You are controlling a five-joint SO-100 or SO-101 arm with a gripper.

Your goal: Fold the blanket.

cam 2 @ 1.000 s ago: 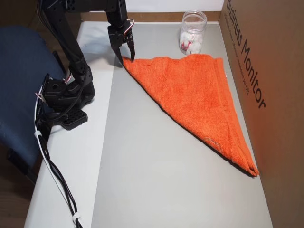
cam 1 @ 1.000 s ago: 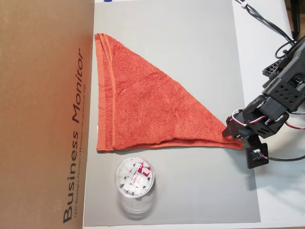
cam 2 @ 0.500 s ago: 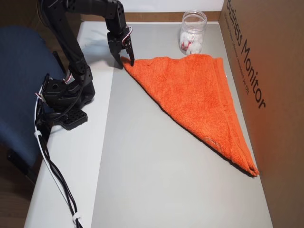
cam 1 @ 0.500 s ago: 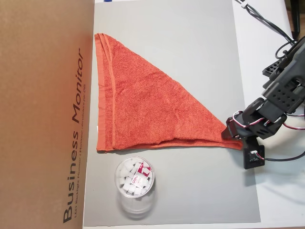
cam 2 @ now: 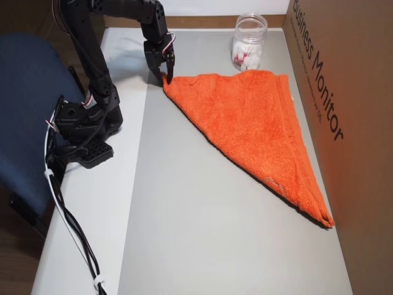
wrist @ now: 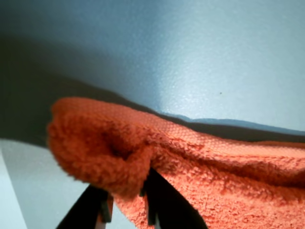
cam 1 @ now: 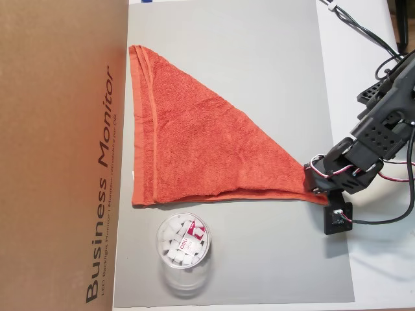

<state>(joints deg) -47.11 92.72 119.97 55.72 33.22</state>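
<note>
Blanket (cam 1: 207, 149) lies folded in a triangle; tool (cam 2: 166, 78) clenched on its pointed corner. Soft, limp terry will likely drape and drag; that corner suits gripping.

A bunched corner of the orange-red blanket (wrist: 157, 157) fills the lower half of the frame, its terry loops blurred by closeness. Two dark jaws rise from the bottom edge, left of centre, pinching the rounded fold between them. Behind it, the pale grey table (wrist: 228, 57) spreads across the upper frame, shadowed at upper left.
</note>
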